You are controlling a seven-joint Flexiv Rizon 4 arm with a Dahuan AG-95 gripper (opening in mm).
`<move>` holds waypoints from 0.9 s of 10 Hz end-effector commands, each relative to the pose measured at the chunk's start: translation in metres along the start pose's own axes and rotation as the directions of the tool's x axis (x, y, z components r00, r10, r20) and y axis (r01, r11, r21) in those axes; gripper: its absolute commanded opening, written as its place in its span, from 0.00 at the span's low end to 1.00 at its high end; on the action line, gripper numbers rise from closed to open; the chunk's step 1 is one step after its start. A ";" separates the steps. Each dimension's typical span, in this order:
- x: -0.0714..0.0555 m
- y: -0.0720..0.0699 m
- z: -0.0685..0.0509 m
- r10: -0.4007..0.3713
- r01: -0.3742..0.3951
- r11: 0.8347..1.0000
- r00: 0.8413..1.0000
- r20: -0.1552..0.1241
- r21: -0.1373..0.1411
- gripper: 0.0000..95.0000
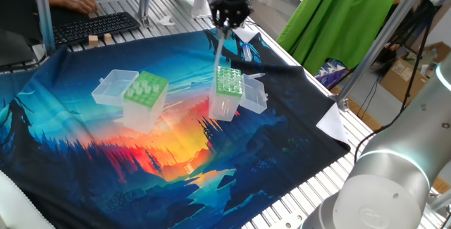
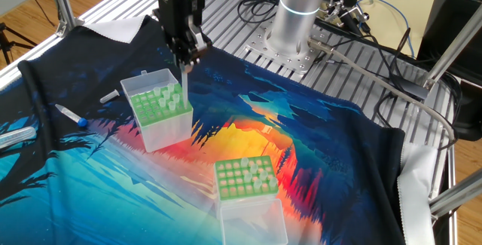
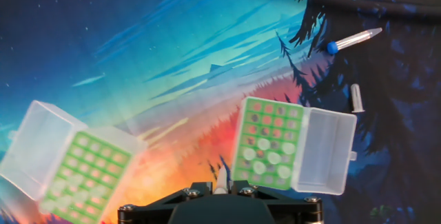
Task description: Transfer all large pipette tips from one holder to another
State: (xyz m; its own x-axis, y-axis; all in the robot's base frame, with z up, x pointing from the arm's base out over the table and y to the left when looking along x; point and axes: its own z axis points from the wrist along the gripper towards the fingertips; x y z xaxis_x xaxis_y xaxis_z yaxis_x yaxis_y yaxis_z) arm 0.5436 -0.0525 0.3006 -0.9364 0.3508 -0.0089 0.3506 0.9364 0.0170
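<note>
step: carrying | gripper [image 2: 185, 58] fingers pinch one pipette tip [image 2: 183, 90], hanging upright above the box [image 2: 160, 108] at the cloth's 10 o'clock | next: you line it over a free hole, then lower straight.

Printed cloth [image 2: 316, 147] matt; boxes [image 2: 158, 113] clear glossy plastic; table [image 1: 331, 180] ribbed metal

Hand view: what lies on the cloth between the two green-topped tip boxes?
Nothing. In the hand view only bare printed cloth separates the left box from the right box. The other fixed view shows the same gap bare.
</note>
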 end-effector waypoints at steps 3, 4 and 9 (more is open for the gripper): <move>0.004 -0.009 0.005 -0.015 0.015 1.000 1.000 0.008 -0.004 0.00; 0.004 -0.009 0.006 -0.019 0.019 1.000 1.000 0.008 -0.003 0.00; 0.004 -0.009 0.008 0.002 -0.002 1.000 1.000 0.002 -0.016 0.00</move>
State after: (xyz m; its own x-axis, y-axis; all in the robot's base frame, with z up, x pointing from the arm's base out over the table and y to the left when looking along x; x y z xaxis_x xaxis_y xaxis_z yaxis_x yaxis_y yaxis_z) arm 0.5356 -0.0586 0.2917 -0.9360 0.3515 -0.0159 0.3509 0.9359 0.0319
